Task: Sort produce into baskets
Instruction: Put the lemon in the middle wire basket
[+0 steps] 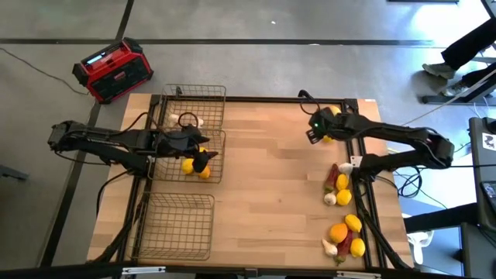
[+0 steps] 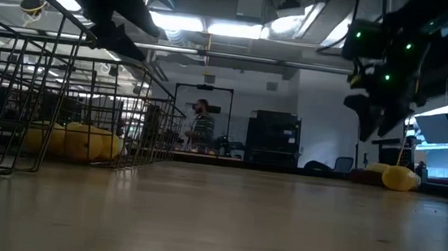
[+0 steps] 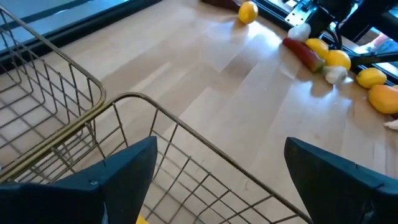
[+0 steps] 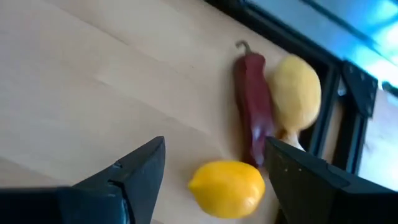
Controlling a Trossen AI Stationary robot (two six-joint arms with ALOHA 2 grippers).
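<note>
My left gripper (image 1: pixel 201 155) (image 3: pixel 221 143) hangs open over the middle wire basket (image 1: pixel 177 177), above its rim (image 3: pixel 155 106) on the side toward the table's middle. Two lemons (image 1: pixel 188 164) lie in that basket. A garlic bulb (image 1: pixel 186 120) lies in the far basket (image 1: pixel 194 97). My right gripper (image 1: pixel 316 130) (image 4: pixel 215 142) is open and tilted down near the far right corner, over a lemon (image 4: pixel 227 186) that lies on the table. Beyond the lemon are a red chili (image 4: pixel 252 106) and another lemon (image 4: pixel 295 93).
More lemons, garlic, a chili (image 1: pixel 333 177) and an orange (image 1: pixel 338 232) lie along the right edge. A third basket (image 1: pixel 178 225) stands at the near left. A red-and-black box (image 1: pixel 112 70) sits on the floor beyond the far left corner. The table's middle (image 1: pixel 263 178) is bare wood.
</note>
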